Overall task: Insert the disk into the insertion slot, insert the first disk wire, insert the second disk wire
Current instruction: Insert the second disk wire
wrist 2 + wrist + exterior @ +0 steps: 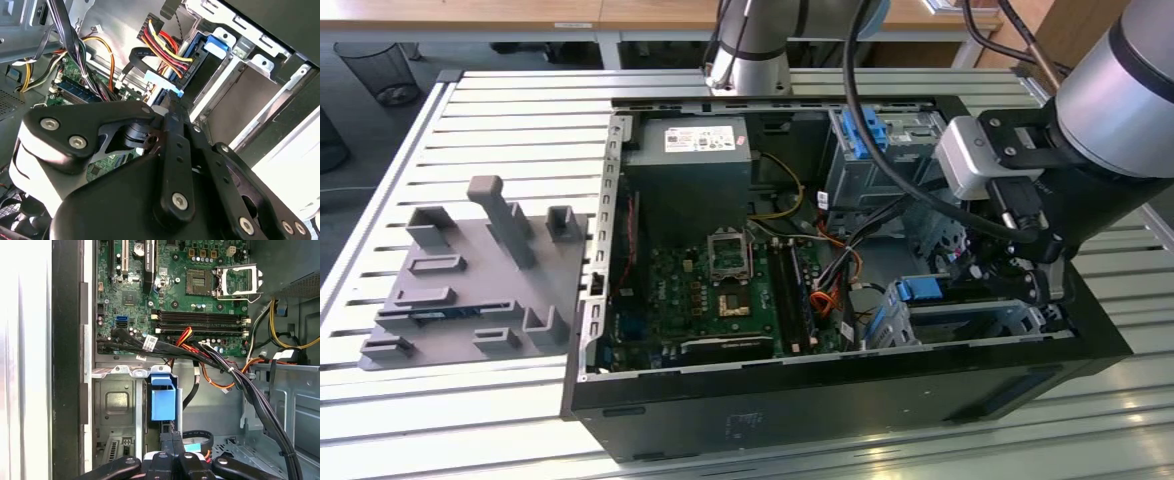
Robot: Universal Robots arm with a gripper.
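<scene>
The disk in its bright blue carrier [923, 290] [163, 401] sits inside the insertion slot [974, 318] [119, 405], a light-grey metal cage at the case's front corner on the exterior view's right. A red, yellow and black disk wire [167, 47] runs to the disk's end. My gripper [983, 282] [172, 442] [169, 107] reaches down into the case right at that end. Its fingers are shut on the light-blue plug [161, 82] of a flat black disk wire [137, 55]. Whether the plug is seated is hidden by the fingers.
The open black computer case [854, 395] lies on a slatted table. Inside are the green motherboard [720, 290], a power supply [687, 170], a taller bay with a blue latch [874, 140] and a thick black cable bundle [250, 385]. A grey fixture plate [467, 290] lies beside the case.
</scene>
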